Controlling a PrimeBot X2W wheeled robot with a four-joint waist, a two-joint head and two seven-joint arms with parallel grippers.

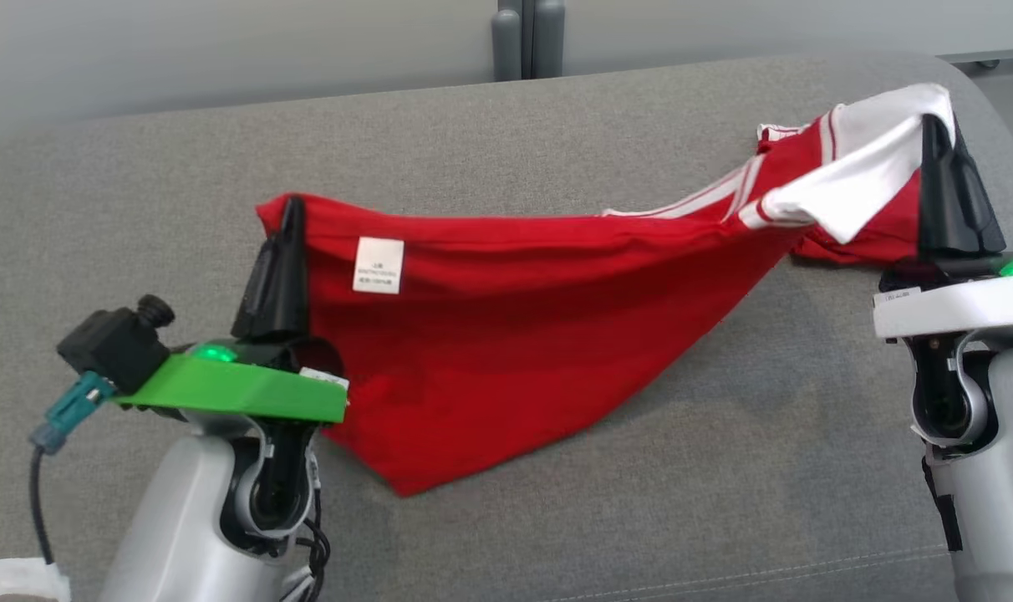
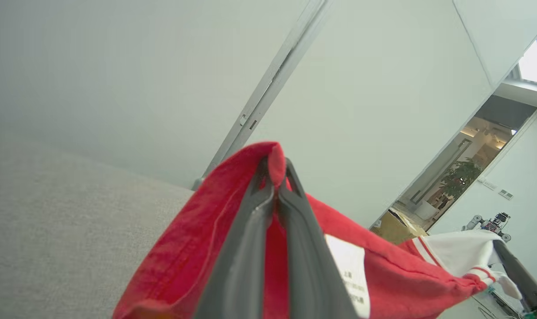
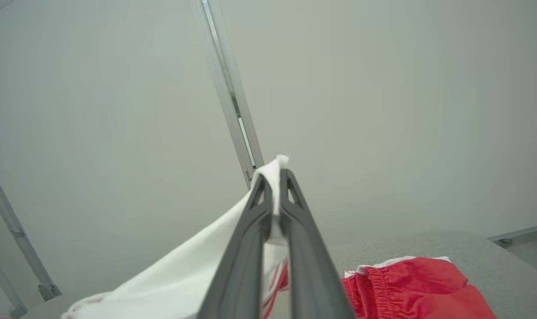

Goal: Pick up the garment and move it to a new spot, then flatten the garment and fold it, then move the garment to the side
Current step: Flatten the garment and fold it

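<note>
Tension held the garment (image 1: 515,334) left to right between two grips, its long axis running across the grey padded surface (image 1: 557,117). At the near left, the left tool (image 1: 292,209) was pressed together on a red corner. At the far right, the right tool (image 1: 934,125) pinched the white sleeve (image 1: 857,167). The middle sagged, and its lowest fold appeared to rest on the surface nearer the left arm. The cloth was thin, soft and red, with white stripes and a white label (image 1: 379,265). It looked limp and quick to crease. Flattening would probably depend on drawing both grips apart along this axis.
</note>
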